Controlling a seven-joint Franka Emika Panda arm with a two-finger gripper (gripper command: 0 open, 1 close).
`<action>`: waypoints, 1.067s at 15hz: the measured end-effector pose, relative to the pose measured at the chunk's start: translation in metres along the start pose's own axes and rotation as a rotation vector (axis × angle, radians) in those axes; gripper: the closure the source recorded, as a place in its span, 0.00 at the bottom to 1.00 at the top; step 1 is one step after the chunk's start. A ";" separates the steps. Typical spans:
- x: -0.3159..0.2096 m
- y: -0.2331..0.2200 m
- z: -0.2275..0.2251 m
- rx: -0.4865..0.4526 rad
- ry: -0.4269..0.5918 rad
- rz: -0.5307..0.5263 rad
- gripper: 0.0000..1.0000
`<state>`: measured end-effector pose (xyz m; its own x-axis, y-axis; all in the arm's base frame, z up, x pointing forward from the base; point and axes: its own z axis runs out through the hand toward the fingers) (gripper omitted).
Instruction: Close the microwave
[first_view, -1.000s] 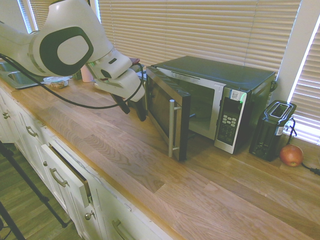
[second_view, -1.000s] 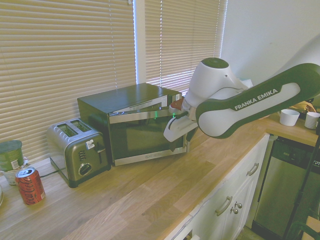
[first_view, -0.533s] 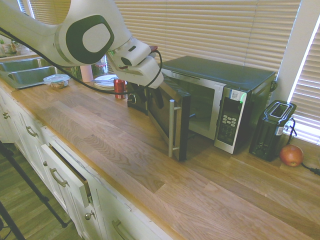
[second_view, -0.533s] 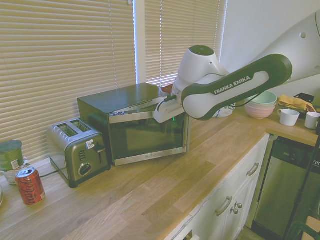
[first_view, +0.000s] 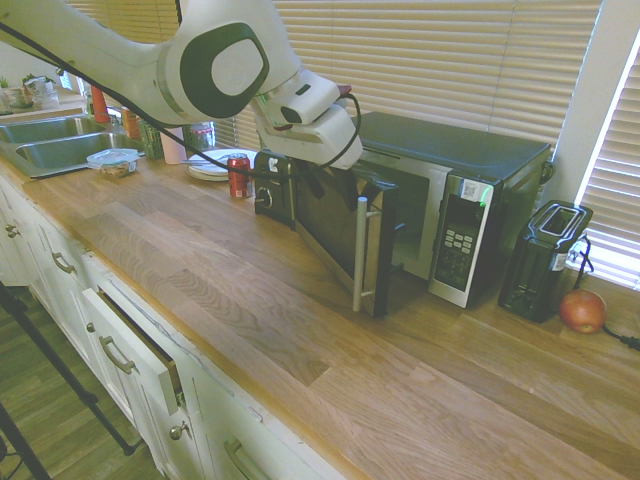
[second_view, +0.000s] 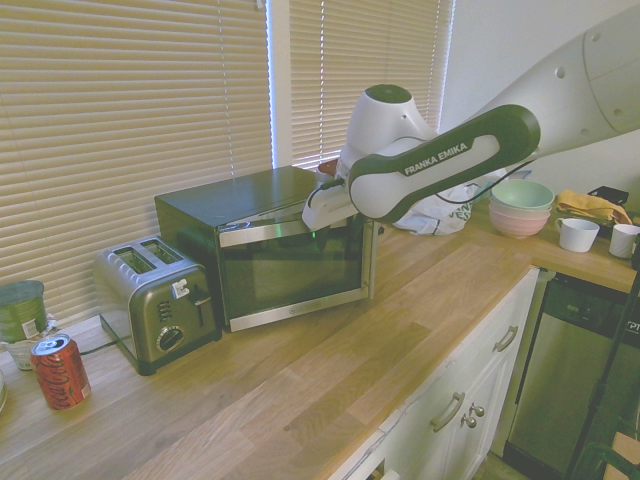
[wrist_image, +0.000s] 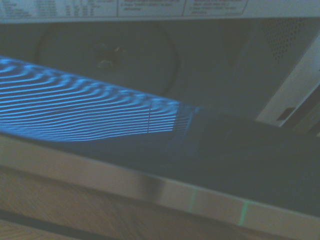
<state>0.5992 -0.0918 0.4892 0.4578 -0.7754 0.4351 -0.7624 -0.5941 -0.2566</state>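
Microwave (first_view: 470, 190) at the rear of the wooden bench (first_view: 300, 330), its door (first_view: 345, 235) partly ajar. The gripper (first_view: 300, 185) sits against the door's upper outer edge; its fingers are parted. Black toaster (first_view: 545, 260) and apple (first_view: 583, 311) stand beside the keypad.

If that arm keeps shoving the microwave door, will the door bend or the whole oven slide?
The microwave door looks like rigid steel and glass, so it should probably swing on its hinge, not flex. The big boxy oven sits flat on the wooden counter, so it likely stays put under a gentle push.
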 end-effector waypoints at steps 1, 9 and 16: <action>0.005 -0.007 0.002 0.003 0.004 -0.001 0.00; 0.053 -0.068 0.022 -0.047 -0.017 0.004 0.00; 0.071 -0.080 0.039 -0.052 -0.054 -0.016 0.00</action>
<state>0.7103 -0.1081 0.5068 0.4932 -0.7771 0.3909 -0.7769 -0.5957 -0.2039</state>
